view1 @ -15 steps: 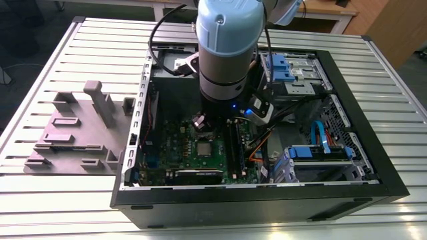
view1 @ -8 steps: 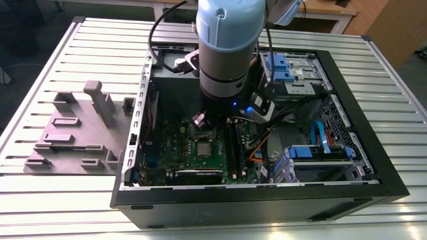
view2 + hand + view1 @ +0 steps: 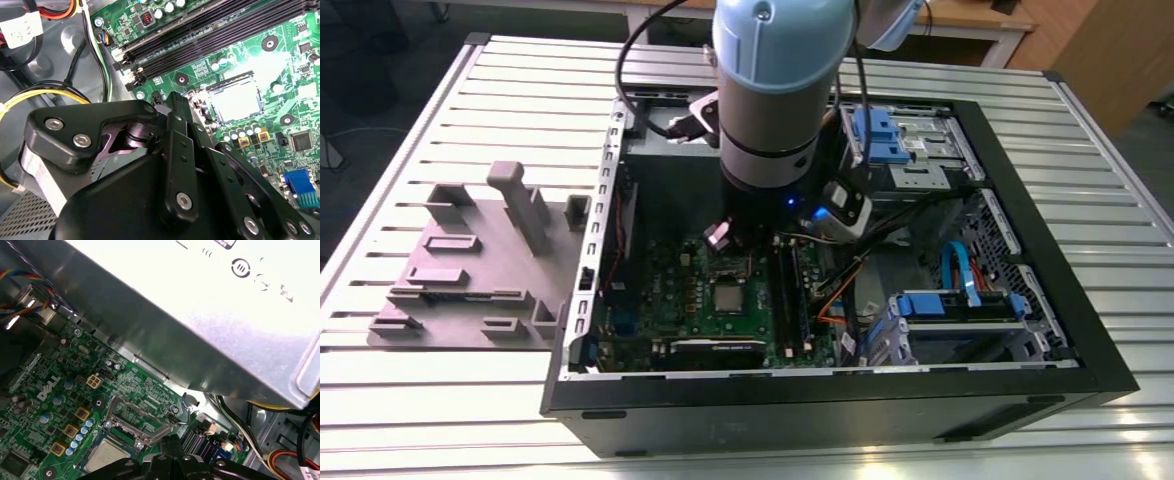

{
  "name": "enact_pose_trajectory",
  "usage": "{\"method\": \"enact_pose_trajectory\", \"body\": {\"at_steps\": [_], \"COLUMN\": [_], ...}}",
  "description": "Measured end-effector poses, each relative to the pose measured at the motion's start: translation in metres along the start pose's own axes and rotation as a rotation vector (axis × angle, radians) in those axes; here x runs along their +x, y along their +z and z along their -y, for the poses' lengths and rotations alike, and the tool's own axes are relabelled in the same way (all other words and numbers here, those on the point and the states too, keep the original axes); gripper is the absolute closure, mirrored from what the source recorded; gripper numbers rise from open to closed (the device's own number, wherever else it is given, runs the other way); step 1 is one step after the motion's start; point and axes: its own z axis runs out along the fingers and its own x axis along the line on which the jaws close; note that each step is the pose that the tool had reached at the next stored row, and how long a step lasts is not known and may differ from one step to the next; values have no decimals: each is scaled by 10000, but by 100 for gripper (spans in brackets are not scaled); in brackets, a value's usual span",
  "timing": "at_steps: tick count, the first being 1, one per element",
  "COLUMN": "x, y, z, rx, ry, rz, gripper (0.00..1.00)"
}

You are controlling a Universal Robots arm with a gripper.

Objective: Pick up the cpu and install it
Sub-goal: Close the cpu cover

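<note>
Start at the hand (image 3: 170, 442). In the first wrist view its fingers are drawn together and grip nothing, with the tips just beside the raised metal frame (image 3: 142, 421) of the socket (image 3: 124, 436). Just beyond that frame, find the cpu (image 3: 106, 455). It lies flat in the socket with its silvery top facing up, and nothing is touching it. Judged from this, the placing step looks done, but the frame has not yet been brought down over the chip. Treat the cpu as light, thin and stiff. Its metal top is likely smooth and slippery, and its underside and the socket contacts are probably easy to damage. If you have to take hold of it, grip two opposite edges of the pale rim and keep it level. Do not press on the top or drag it sideways. The green board (image 3: 200, 70) around the socket carries small upright parts close by, so allow little room for the fingers. Farther out, the board lies in the open black case (image 3: 854, 395), with the arm (image 3: 774, 90) reaching down into it. The case rests on the slatted table (image 3: 454, 400). A grey fixture (image 3: 467, 270) stands on the table beside the case, on the exterior view's left.
</note>
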Motion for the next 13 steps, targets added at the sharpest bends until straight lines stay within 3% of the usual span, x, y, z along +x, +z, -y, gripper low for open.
{"method": "enact_pose_trajectory", "body": {"at_steps": [13], "x": [-9], "y": [-109], "z": [-10], "rx": [15], "ry": [-4], "rz": [23], "gripper": [90]}}
